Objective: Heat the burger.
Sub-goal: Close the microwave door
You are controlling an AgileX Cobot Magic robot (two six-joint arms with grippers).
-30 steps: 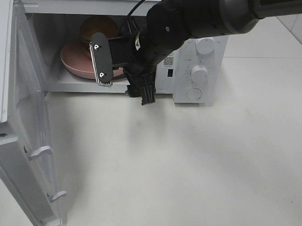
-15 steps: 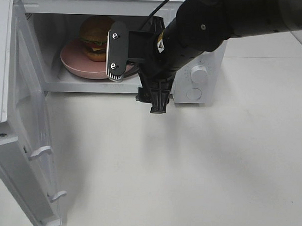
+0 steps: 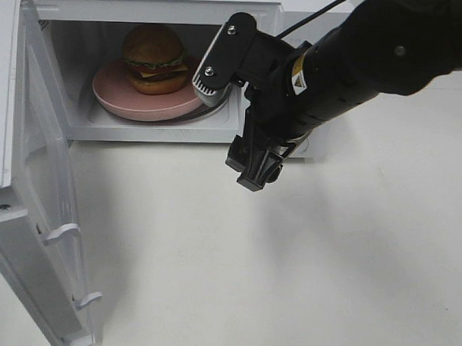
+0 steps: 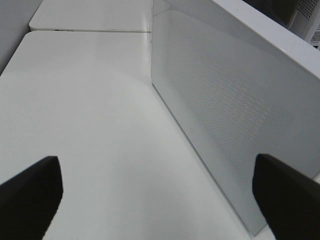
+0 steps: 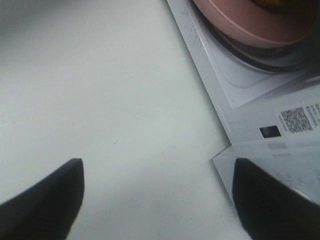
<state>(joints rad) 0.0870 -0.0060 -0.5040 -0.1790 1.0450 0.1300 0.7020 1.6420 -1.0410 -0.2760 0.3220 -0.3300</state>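
The burger (image 3: pixel 153 56) sits on its plate (image 3: pixel 112 99) inside the open microwave (image 3: pixel 156 132), upper left of the frame. The left gripper (image 4: pixel 157 195) and right gripper (image 5: pixel 157 195) both stand jaws apart, empty. Loading looks done, so next the door (image 3: pixel 41 174) needs swinging shut.

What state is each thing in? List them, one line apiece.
Microwave door: swung wide open.
Burger: on the pink plate, inside the microwave.
Pink plate: flat on the microwave floor.
Right hand: open, empty, in front of the microwave.
Left hand: open, empty, beside the door.
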